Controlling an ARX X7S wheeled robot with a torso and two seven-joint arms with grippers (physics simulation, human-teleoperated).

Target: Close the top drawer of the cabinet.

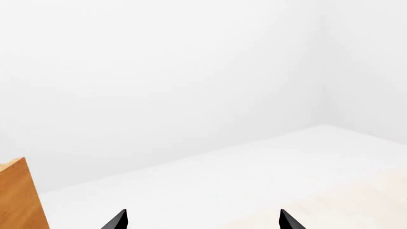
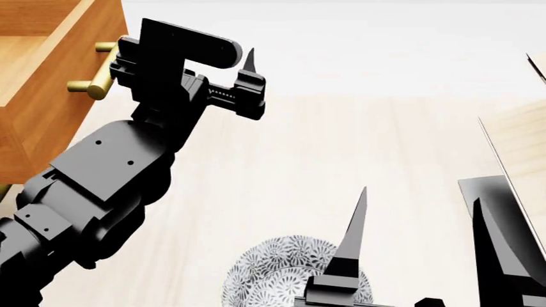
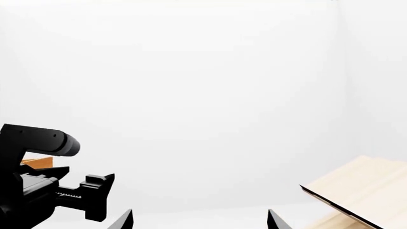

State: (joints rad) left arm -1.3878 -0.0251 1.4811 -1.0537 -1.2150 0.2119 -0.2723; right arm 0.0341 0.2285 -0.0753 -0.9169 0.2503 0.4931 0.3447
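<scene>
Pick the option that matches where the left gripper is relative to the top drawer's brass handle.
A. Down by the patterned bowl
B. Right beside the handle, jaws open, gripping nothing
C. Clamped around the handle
B: in the head view the left gripper sits beside the brass handle of the top drawer, jaws apart and empty.

A bare simulated test room: blank white walls (image 3: 190, 71), a pale wood-grain tabletop (image 2: 341, 160) and an orange-brown wooden cabinet (image 2: 34, 128) at far left.

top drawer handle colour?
Brass-gold, a cylindrical bar handle on the orange-brown top drawer; best seen in the head view.
</scene>
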